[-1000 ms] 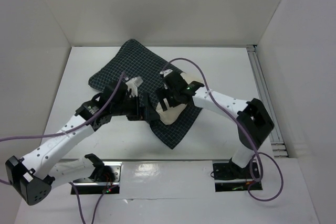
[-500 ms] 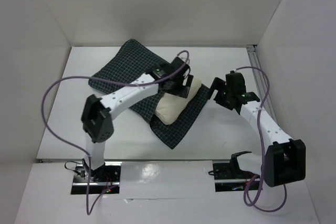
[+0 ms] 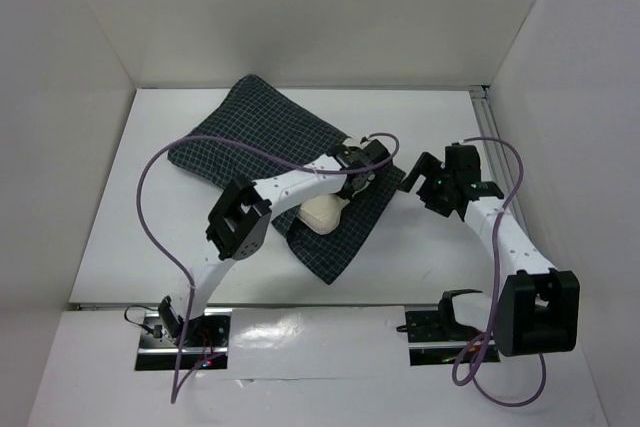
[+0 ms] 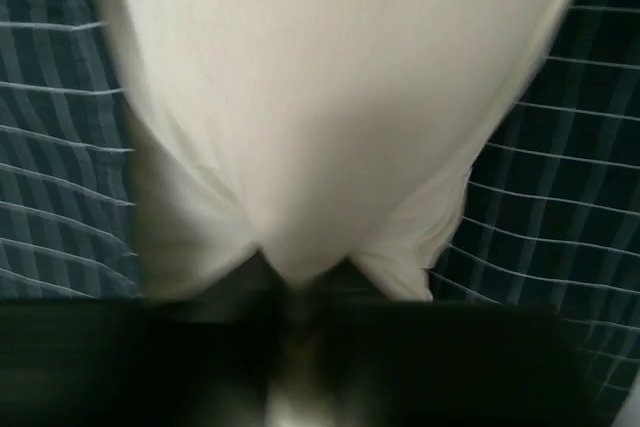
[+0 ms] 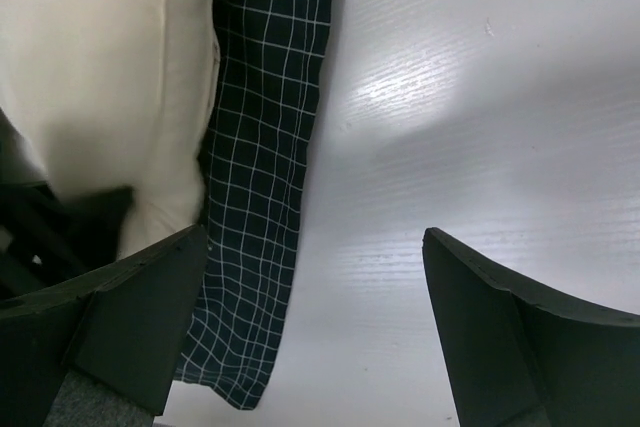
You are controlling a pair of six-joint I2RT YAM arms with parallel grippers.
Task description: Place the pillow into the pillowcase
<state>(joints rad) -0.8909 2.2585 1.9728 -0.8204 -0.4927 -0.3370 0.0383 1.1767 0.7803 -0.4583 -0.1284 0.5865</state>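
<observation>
The navy checked pillowcase (image 3: 250, 137) lies slantwise on the white table. The cream pillow (image 3: 322, 214) rests on its near right part; whether any of it sits inside I cannot tell. My left gripper (image 3: 362, 172) is at the pillow's middle. In the left wrist view the pillow (image 4: 330, 117) fills the frame, and its cloth puckers into the blurred dark jaws of the left gripper (image 4: 300, 297), with pillowcase (image 4: 60, 177) on both sides. My right gripper (image 3: 425, 182) hangs open over bare table beside the pillowcase edge (image 5: 262, 197), holding nothing, the right gripper (image 5: 320, 327) wide, the pillow (image 5: 100, 77) at its left.
White walls close in the table at the back and both sides. A metal rail (image 3: 500, 167) runs along the table's right edge. Purple cables (image 3: 165, 162) loop above both arms. Bare tabletop (image 5: 450, 127) lies under the right gripper.
The right gripper left the pillow and drew back to the right, open. The left arm swung across to the pillow's middle and its jaws have narrowed onto the cloth.
</observation>
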